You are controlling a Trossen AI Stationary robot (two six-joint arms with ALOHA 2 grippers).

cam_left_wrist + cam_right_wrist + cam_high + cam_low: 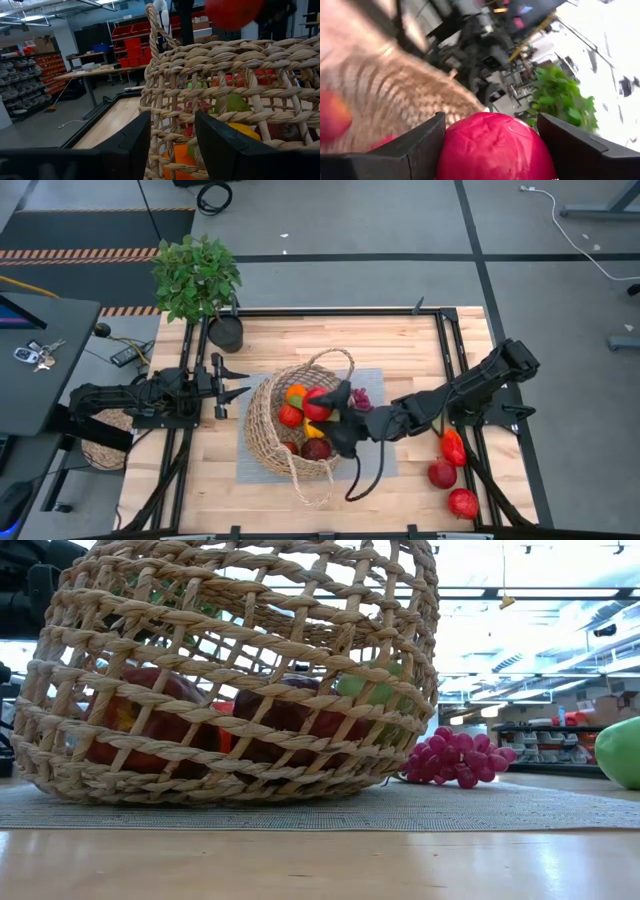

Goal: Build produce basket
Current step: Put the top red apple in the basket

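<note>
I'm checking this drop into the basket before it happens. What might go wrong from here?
1. The right gripper holds a red apple over an already piled basket; released, it may bounce or roll off the fruit.
2. The basket looks tipped in the low view; added weight might shift it.
3. The grapes beside it could be knocked.

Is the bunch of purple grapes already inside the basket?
No. In the low view the purple grapes lie on the grey mat just outside the wicker basket, beside its wall.
</note>
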